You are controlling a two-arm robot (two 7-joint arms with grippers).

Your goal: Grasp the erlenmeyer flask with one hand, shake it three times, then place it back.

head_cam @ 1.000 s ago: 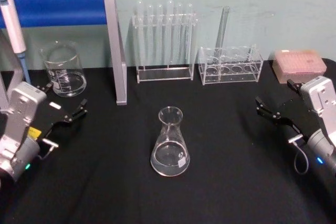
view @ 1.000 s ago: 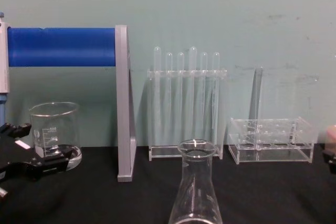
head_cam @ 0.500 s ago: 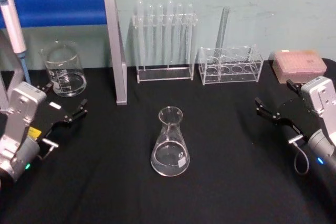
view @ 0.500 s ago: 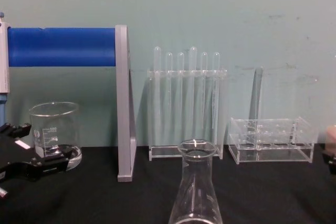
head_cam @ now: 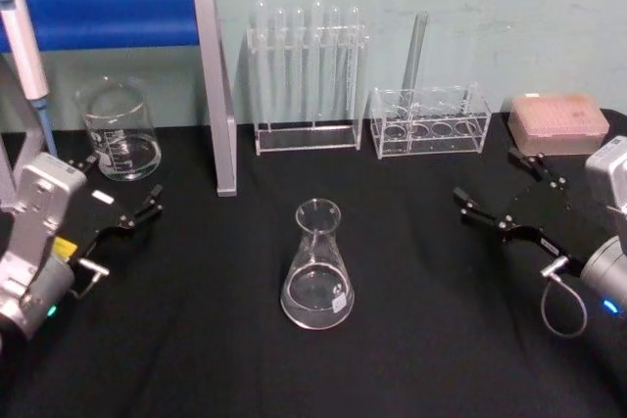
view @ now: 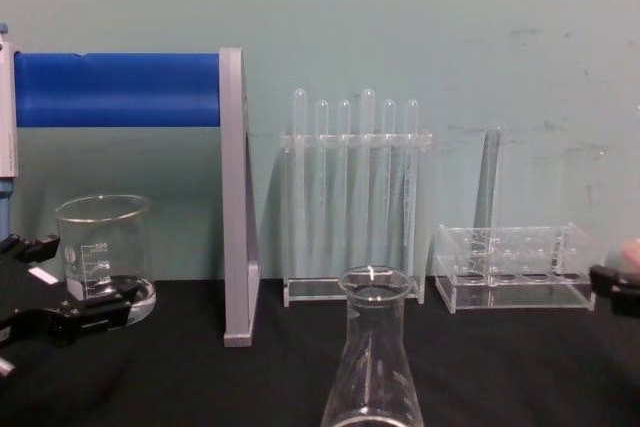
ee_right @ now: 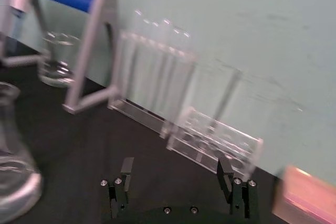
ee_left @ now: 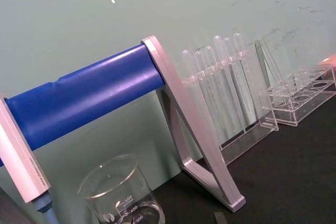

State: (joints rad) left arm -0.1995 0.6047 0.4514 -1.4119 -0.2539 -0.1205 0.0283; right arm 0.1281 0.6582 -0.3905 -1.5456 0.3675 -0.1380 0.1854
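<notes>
"Where's the erlenmeyer flask (head_cam: 317,266)?"

"Upright in the middle of the black surface (head_cam: 421,349), with nothing touching it and bare cloth all round. I'd call this the reach, the very first step. No grasp and no shake yet."

"And your claws?"

"My right claw (head_cam: 485,175) is the one for the job. It's out to the right of the flask, well apart from it, fingers spread wide and empty, aimed roughly leftward. My left claw (head_cam: 124,183) is parked at the left edge near the beaker (head_cam: 120,131). It's spread and empty too."

"What does the next move call for?"

"I'd bring the right claw across until the neck stands between the fingers, then close gently. The glass looks slick and the cone tapers, so I think a grip set too low could slip."

"Anything in the way?"

"Not on the straight path. Along the back wall stand the test-tube rack (head_cam: 306,80) and a low clear rack (head_cam: 431,122) holding one tube. A pink box (head_cam: 558,122) sits just behind my right claw, and the grey-and-blue stand (head_cam: 216,95) is back left. I'd keep the shake forward of all that glass."
</notes>
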